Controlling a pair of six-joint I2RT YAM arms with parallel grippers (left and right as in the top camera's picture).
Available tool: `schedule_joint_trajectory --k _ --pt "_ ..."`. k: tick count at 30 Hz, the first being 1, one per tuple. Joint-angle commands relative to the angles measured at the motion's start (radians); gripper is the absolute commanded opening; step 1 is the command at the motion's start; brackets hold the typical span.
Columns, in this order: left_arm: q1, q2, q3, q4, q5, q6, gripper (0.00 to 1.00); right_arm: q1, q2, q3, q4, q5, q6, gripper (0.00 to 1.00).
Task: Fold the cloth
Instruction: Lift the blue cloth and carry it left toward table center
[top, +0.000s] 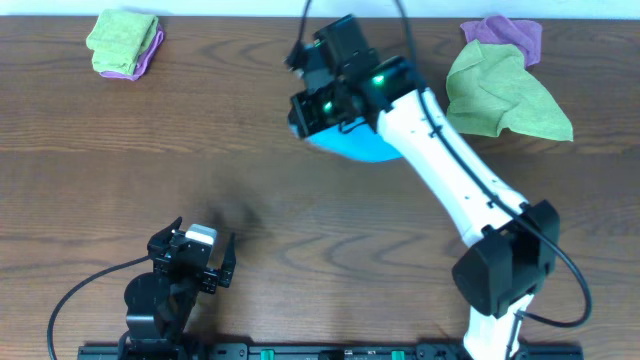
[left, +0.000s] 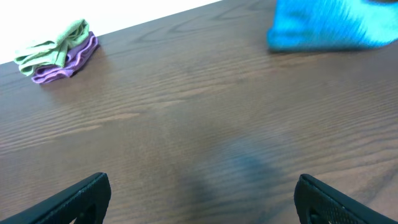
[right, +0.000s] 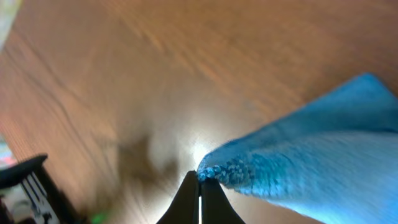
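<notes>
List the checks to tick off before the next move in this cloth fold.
1. Right fingers shut on an edge of the cloth: ok.
2. Left fingers open and empty: ok.
3. Left fingers apart from the cloth: ok.
4. Cloth edges lined up for folding: cannot tell; the right arm hides most of the cloth from overhead.
5. Left pile and right pile of green and purple cloths lie apart from the cloth: ok.
</notes>
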Motion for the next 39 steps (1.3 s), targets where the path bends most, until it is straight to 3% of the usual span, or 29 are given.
schedule_joint_trajectory --k 1,4,5,7,8,13,19,22,28,36,39 --pt "-0.004 -0.006 -0.019 -0.002 0.003 0.003 0.96 0.029 0.000 0.022 -0.070 0.050 -0.068 0.02" --pt "-0.004 -0.006 -0.019 -0.002 0.003 0.003 0.95 0.036 0.000 0.022 -0.256 0.226 -0.067 0.02" --pt "-0.004 -0.006 -0.019 -0.002 0.003 0.003 0.95 0.036 0.000 0.022 -0.328 0.252 -0.068 0.14" --pt "-0.004 -0.006 -0.019 -0.002 0.003 0.003 0.95 0.036 0.000 0.022 -0.436 0.270 -0.080 0.63" --pt "-0.004 -0.006 -0.019 -0.002 0.003 0.003 0.95 0.036 0.000 0.022 -0.473 0.270 -0.088 0.74" --pt "-0.004 -0.006 -0.019 -0.002 0.003 0.003 0.95 0.037 0.000 0.020 -0.458 0.401 -0.102 0.88" --pt "-0.004 -0.006 -0.019 -0.002 0.003 0.003 0.95 0.034 0.029 -0.029 -0.245 0.457 -0.159 0.89" --pt "-0.004 -0.006 -0.019 -0.002 0.003 0.003 0.95 0.022 0.089 -0.043 -0.168 0.455 -0.179 0.84" --pt "-0.004 -0.006 -0.019 -0.002 0.003 0.003 0.95 -0.010 0.205 -0.042 -0.132 0.458 -0.180 0.77" --pt "-0.004 -0.006 -0.019 -0.002 0.003 0.003 0.95 -0.069 0.280 -0.043 -0.030 0.441 -0.182 0.76" --pt "-0.004 -0.006 -0.019 -0.002 0.003 0.003 0.95 -0.069 0.295 -0.043 0.015 0.441 -0.191 0.67"
